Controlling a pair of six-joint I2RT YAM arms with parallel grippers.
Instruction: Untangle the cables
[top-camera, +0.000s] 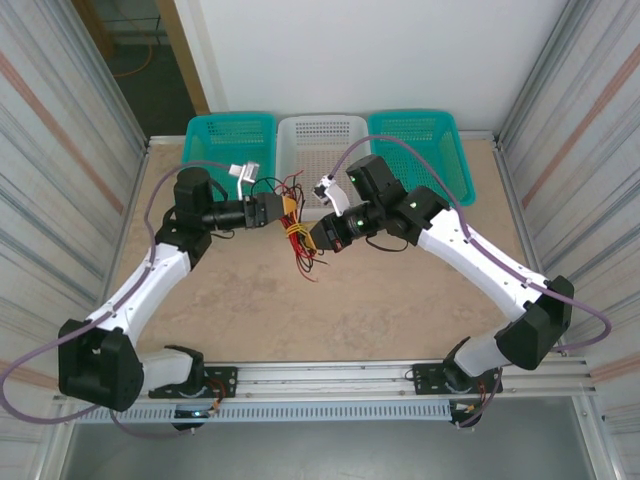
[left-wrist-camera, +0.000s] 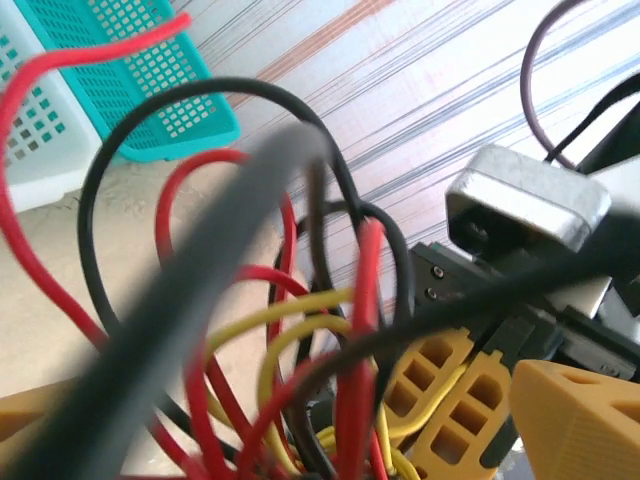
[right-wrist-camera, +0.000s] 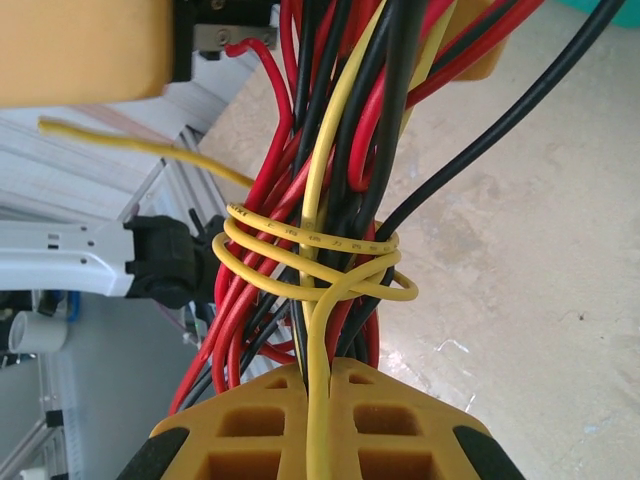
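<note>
We're barely started: right gripper (right-wrist-camera: 318, 395) pinches the yellow wire on the bundle of thin red, black and yellow wires (top-camera: 297, 238) near the far edge of the beige table (top-camera: 400, 300), yellow loop (right-wrist-camera: 310, 265) cinching it, left gripper (top-camera: 288, 208) gaping wide by it.

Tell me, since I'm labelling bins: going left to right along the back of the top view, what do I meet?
The left teal basket → white basket → right teal basket.
</note>
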